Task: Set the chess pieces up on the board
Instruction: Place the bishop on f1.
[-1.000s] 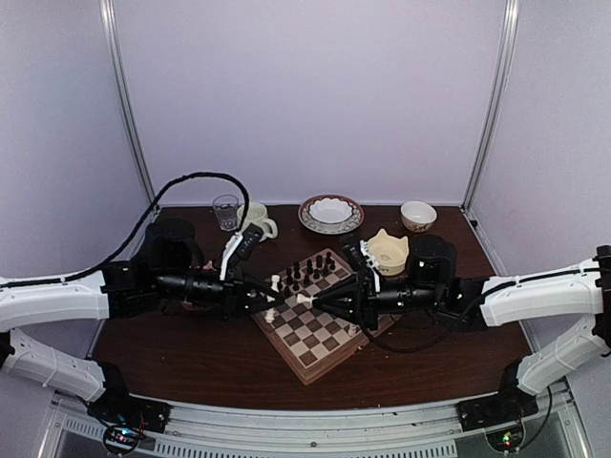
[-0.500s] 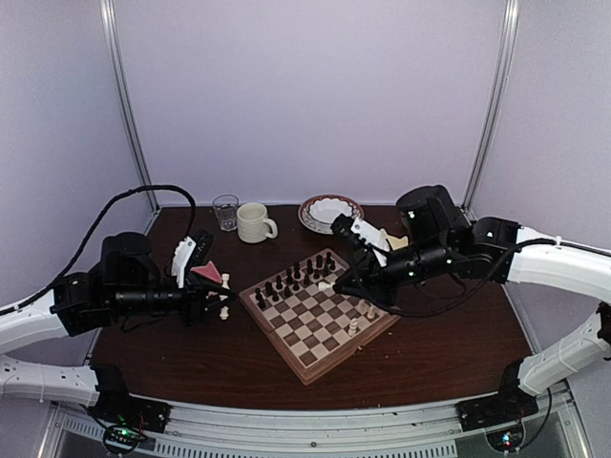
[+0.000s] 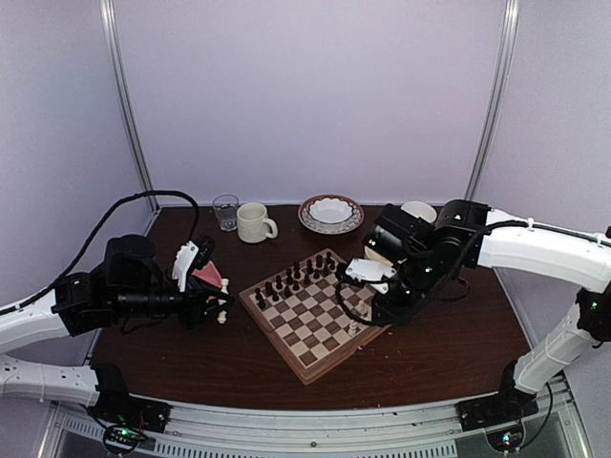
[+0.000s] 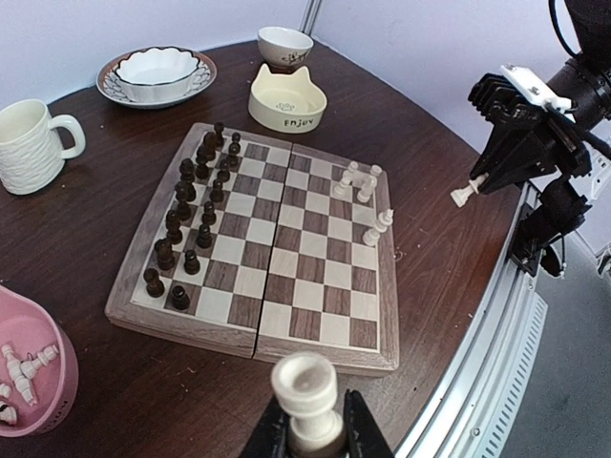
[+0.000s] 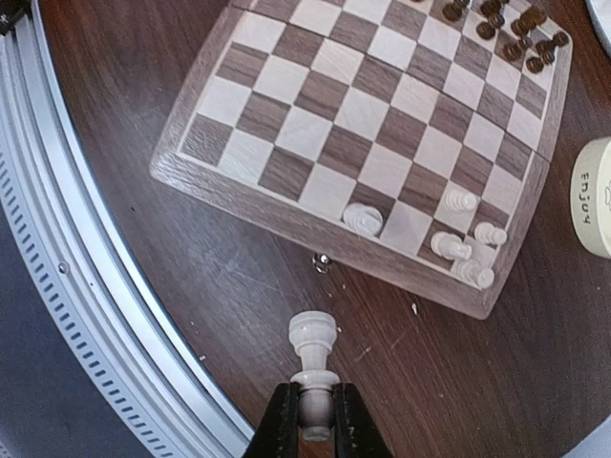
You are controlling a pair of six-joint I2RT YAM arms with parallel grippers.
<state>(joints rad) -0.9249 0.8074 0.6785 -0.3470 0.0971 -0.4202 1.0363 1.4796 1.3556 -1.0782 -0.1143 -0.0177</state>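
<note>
Your left arm (image 3: 57, 310) is lying low and level, pointing rightward, with the left gripper (image 4: 305, 434) pinching a cream-white chess piece (image 4: 305, 386). Your right arm (image 3: 535, 246) is arching in from the right, with the right gripper (image 5: 313, 412) pointing downward and clamping a cream-white pawn (image 5: 313, 343).

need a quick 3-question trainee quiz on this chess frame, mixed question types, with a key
1. True or false: the left pincer is empty.
2. Where do the spare white pieces lie? A) pink bowl B) cat-eared bowl C) scalloped dish
3. Fill in: the held piece in the right pincer hangs over the ____, beside the board.
Key: 1 false, it grips a white piece. 2 A. 3 table.
</note>
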